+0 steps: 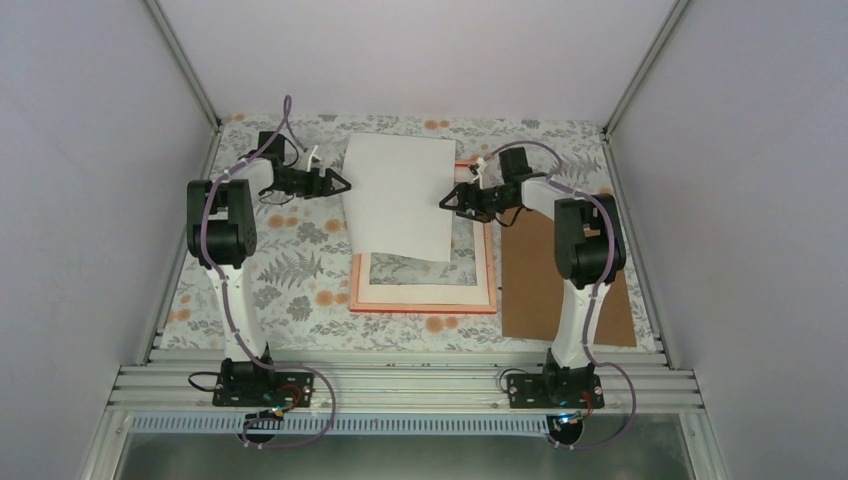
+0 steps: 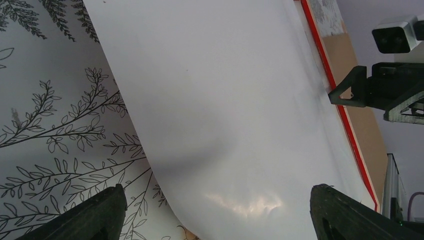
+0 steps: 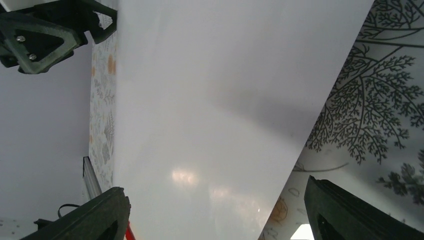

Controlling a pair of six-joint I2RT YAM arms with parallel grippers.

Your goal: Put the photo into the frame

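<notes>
The photo (image 1: pixel 400 195) lies white back up, tilted, over the far part of the frame (image 1: pixel 425 300). The frame lies flat with its paler orange-pink side up. My left gripper (image 1: pixel 346 183) is open at the photo's left edge. In the left wrist view, the left gripper (image 2: pixel 217 197) has the sheet (image 2: pixel 225 100) between its spread fingers, and the frame's red edge (image 2: pixel 345 120) shows beyond. My right gripper (image 1: pixel 444 203) is open at the photo's right edge. In the right wrist view, the right gripper (image 3: pixel 215 200) spans the sheet (image 3: pixel 215 100). The printed side is hidden.
A brown backing board (image 1: pixel 560 280) lies to the right of the frame, partly under the right arm. The floral tablecloth (image 1: pixel 290 270) covers the table. White walls close in the left, back and right sides.
</notes>
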